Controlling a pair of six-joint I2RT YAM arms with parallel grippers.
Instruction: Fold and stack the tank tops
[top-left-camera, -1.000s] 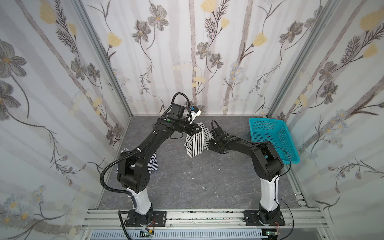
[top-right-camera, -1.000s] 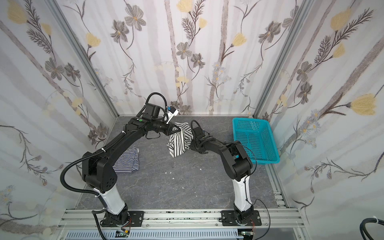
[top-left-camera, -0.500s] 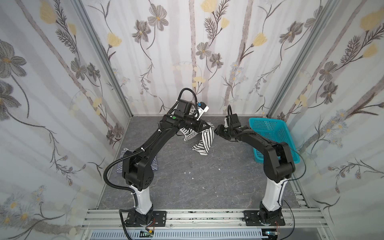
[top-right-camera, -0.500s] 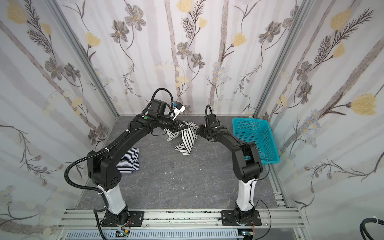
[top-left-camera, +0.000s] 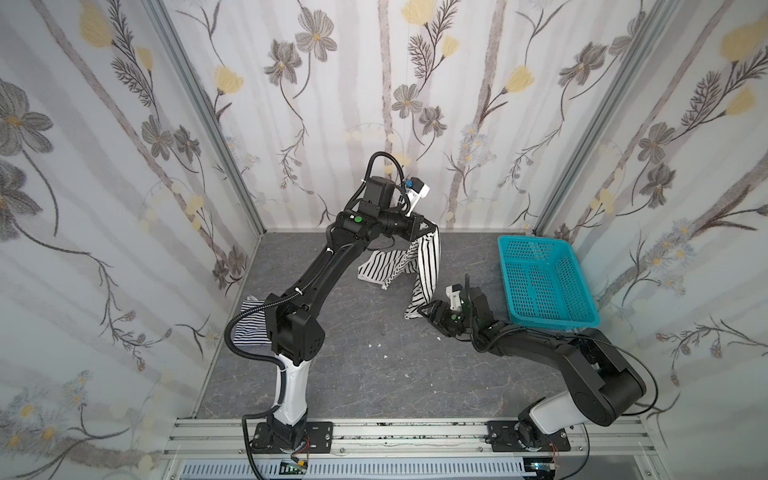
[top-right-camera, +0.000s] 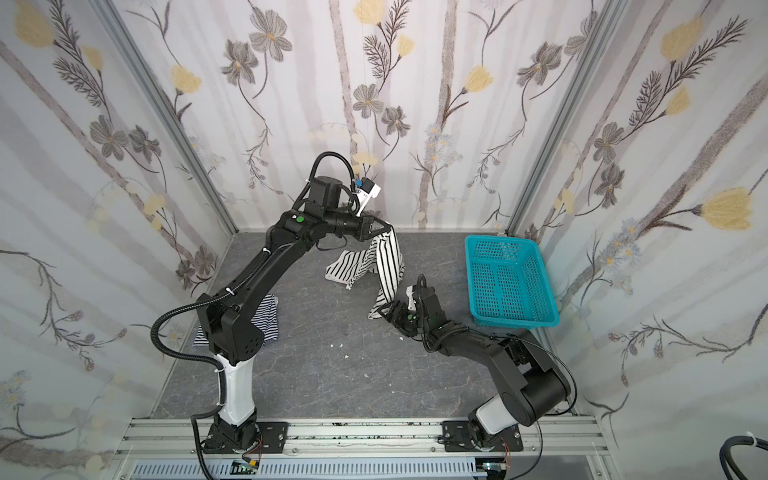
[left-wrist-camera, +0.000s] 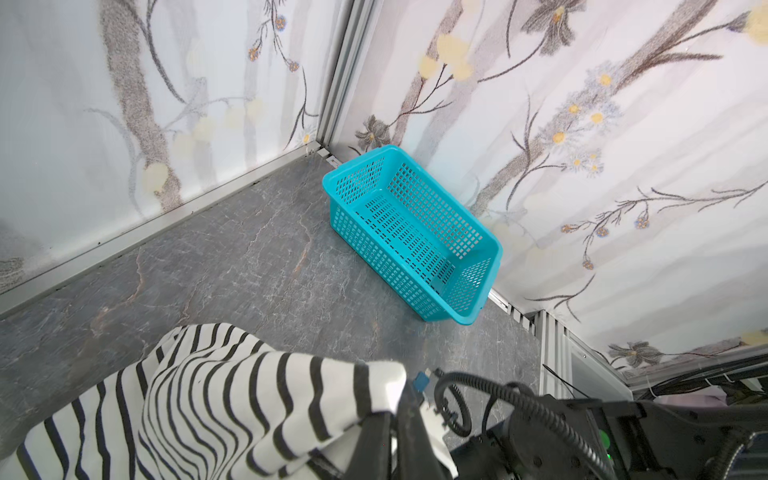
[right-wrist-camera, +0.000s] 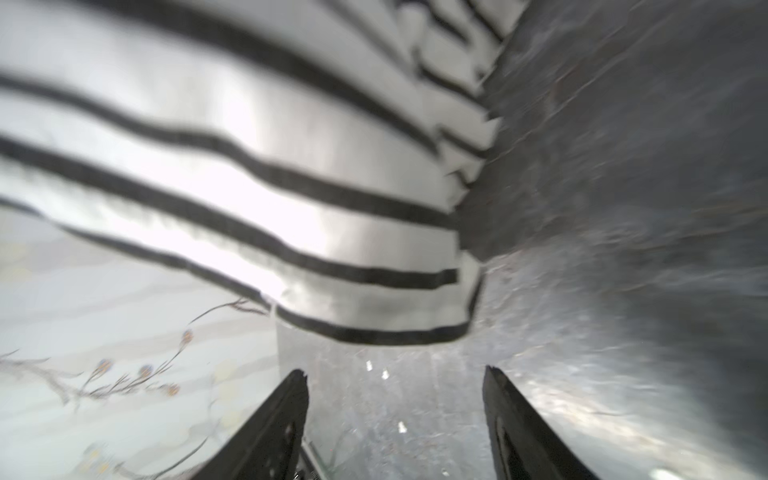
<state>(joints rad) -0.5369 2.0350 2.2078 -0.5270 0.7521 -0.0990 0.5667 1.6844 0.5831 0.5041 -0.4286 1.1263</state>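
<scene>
A white tank top with wide black stripes (top-left-camera: 424, 266) (top-right-camera: 388, 266) hangs near the back wall. My left gripper (top-left-camera: 432, 227) (top-right-camera: 384, 227) is shut on its upper edge, and the left wrist view shows the cloth (left-wrist-camera: 232, 395) bunched at the closed jaws (left-wrist-camera: 392, 419). Its lower end trails to the floor. My right gripper (top-left-camera: 427, 310) (top-right-camera: 390, 310) sits low just beside that end, open and empty. In the right wrist view the hem (right-wrist-camera: 374, 307) lies just beyond my gripper (right-wrist-camera: 395, 372). The fine-striped navy tank top (top-left-camera: 251, 320) (top-right-camera: 272, 311) lies on the floor at the left, partly hidden by the left arm.
A turquoise perforated basket (top-left-camera: 552, 322) (top-right-camera: 515, 322) (left-wrist-camera: 357, 164) stands empty at the back right against the wall. Floral walls enclose three sides. Small white specks lie on the grey floor (top-left-camera: 374, 374) in the middle.
The right gripper has dropped from beside the raised cloth down to its lower end and its jaws have spread. The left gripper has carried the top farther back and right.
</scene>
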